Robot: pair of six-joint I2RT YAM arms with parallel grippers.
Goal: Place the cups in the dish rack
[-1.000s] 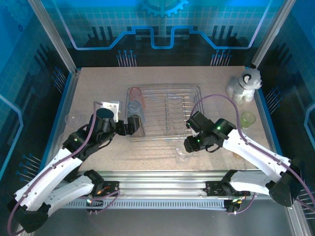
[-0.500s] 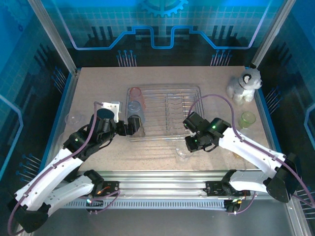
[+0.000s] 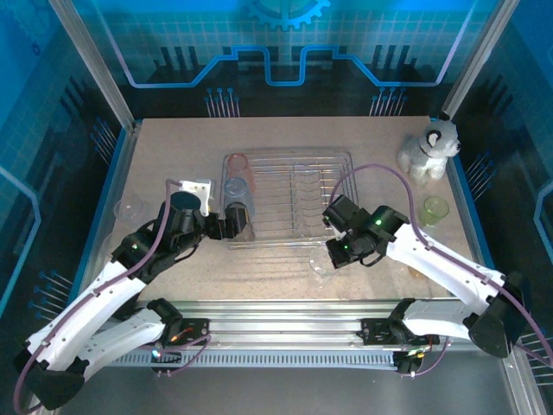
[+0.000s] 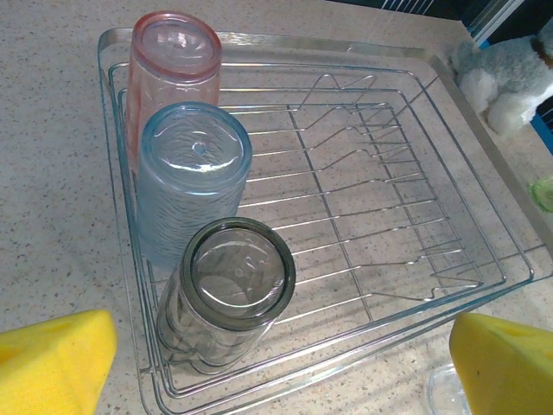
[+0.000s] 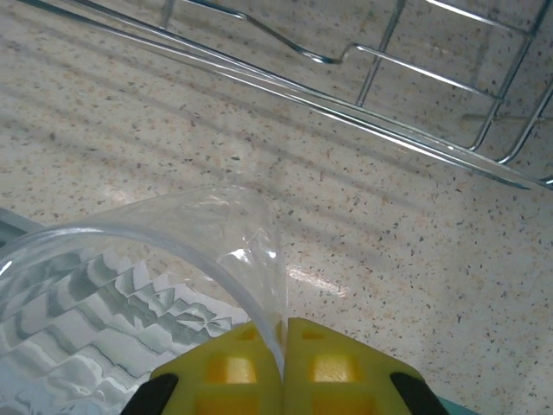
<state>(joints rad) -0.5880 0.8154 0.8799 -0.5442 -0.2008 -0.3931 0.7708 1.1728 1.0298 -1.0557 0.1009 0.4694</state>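
Note:
Three cups stand upside down in a row along the left side of the dish rack (image 3: 294,155) (image 4: 473,286): a pink cup (image 3: 239,165) (image 4: 175,54), a blue cup (image 3: 235,188) (image 4: 193,162) and a smoky grey cup (image 3: 235,214) (image 4: 232,278). My left gripper (image 3: 228,228) (image 4: 281,363) hangs open just in front of the grey cup, holding nothing. In front of the rack's near edge, my right gripper (image 3: 332,256) (image 5: 283,346) is shut on the rim of a clear cup (image 3: 318,270) (image 5: 130,285), one finger inside the wall and one outside. A green cup (image 3: 435,210) stands at the right.
A white-grey plush animal (image 3: 429,149) (image 4: 510,78) sits at the back right corner. Another clear cup (image 3: 130,210) rests near the table's left edge. The rack's near wire rim (image 5: 389,130) runs close beyond my right gripper.
My right gripper has closed onto the clear cup's rim. The left arm has not moved.

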